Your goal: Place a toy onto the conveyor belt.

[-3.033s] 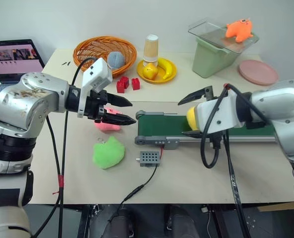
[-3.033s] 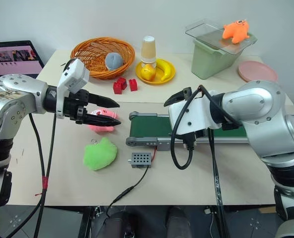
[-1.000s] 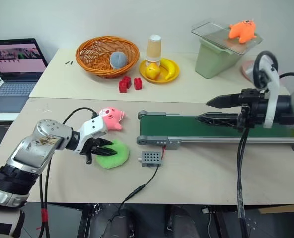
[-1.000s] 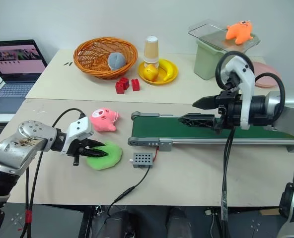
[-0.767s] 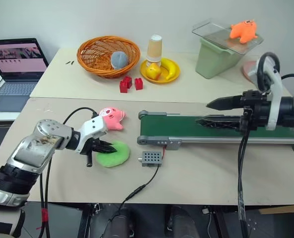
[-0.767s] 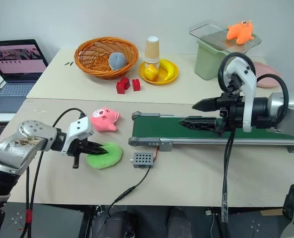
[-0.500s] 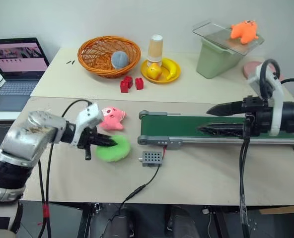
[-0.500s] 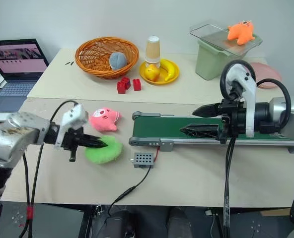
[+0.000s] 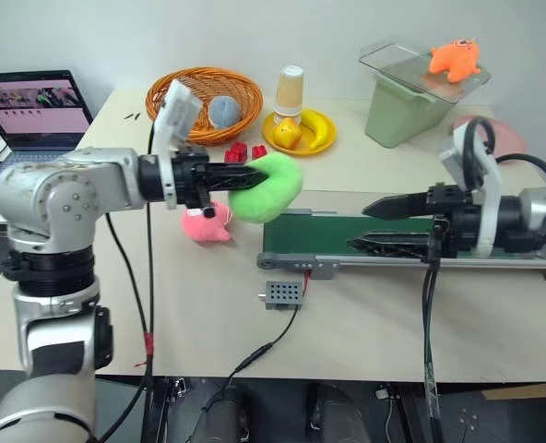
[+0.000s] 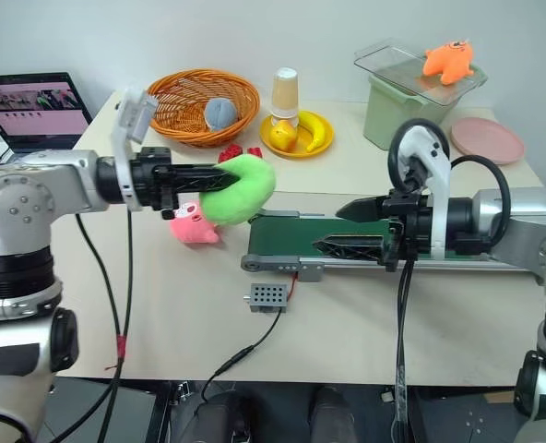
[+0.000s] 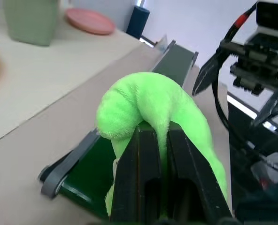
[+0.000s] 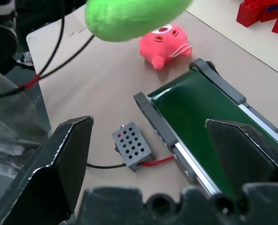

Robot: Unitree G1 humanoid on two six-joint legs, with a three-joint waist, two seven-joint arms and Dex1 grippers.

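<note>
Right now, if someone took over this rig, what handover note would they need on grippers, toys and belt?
Left gripper: shut on the green plush toy, held in the air just short of the near end of the conveyor belt.
Right gripper: open, empty, hovering over the middle of the belt.
Pink plush toy: lying on the table beside the belt's end, partly behind the green one.
Done: green toy picked up and carried toward the belt.
Left: bring it to the right gripper, close that on it, open the left gripper, then release it onto the belt with the right. Nothing lies on the belt yet.
</note>
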